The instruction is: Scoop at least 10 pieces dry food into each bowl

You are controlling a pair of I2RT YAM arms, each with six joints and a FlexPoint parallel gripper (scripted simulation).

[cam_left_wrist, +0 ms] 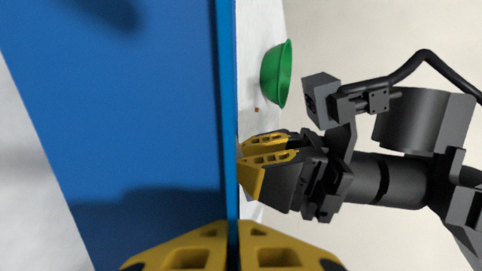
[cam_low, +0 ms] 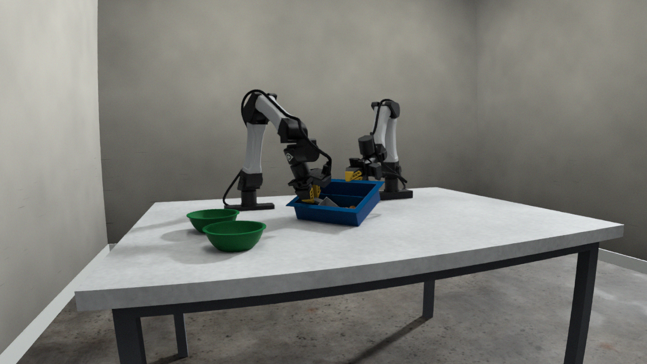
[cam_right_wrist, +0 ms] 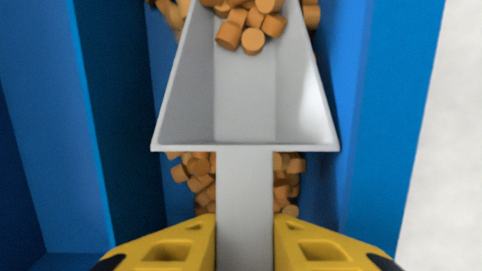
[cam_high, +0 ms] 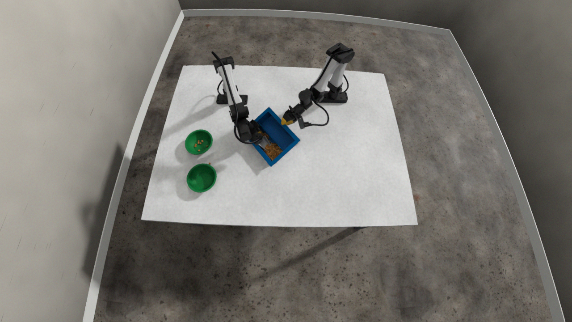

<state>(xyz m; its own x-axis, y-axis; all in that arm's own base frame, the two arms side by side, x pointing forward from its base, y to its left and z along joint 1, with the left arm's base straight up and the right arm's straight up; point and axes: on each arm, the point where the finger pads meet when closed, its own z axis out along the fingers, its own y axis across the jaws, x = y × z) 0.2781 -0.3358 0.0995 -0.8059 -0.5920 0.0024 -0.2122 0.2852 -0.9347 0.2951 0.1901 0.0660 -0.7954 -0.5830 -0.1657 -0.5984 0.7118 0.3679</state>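
The blue box [cam_high: 285, 152] [cam_low: 327, 216] [cam_right_wrist: 395, 94] looks tilted, its left-gripper side higher. My left gripper [cam_high: 284, 121] [cam_low: 352, 175] [cam_left_wrist: 234, 230] is shut on its rim. My right gripper [cam_high: 259, 132] [cam_low: 313, 195] [cam_right_wrist: 244, 224] is shut on the grey scoop [cam_high: 263, 142] [cam_low: 327, 202] [cam_right_wrist: 245, 94] by its handle, inside the food compartment. Several brown pieces [cam_right_wrist: 253, 39] lie in the scoop's front part; its tip is out of view. More food [cam_high: 273, 152] [cam_right_wrist: 199, 165] lies around and below. The rear green bowl [cam_high: 205, 135] [cam_low: 212, 220] holds several pieces; none show in the front bowl [cam_high: 201, 177] [cam_low: 234, 239].
One loose piece [cam_high: 209, 163] [cam_left_wrist: 257, 110] lies on the white table [cam_high: 339, 176] [cam_low: 429, 235] beside the front bowl's rear rim. A divider [cam_right_wrist: 90, 128] splits the box; no food shows in the other compartment. The bowls stand left of the box in the top view, both upright.
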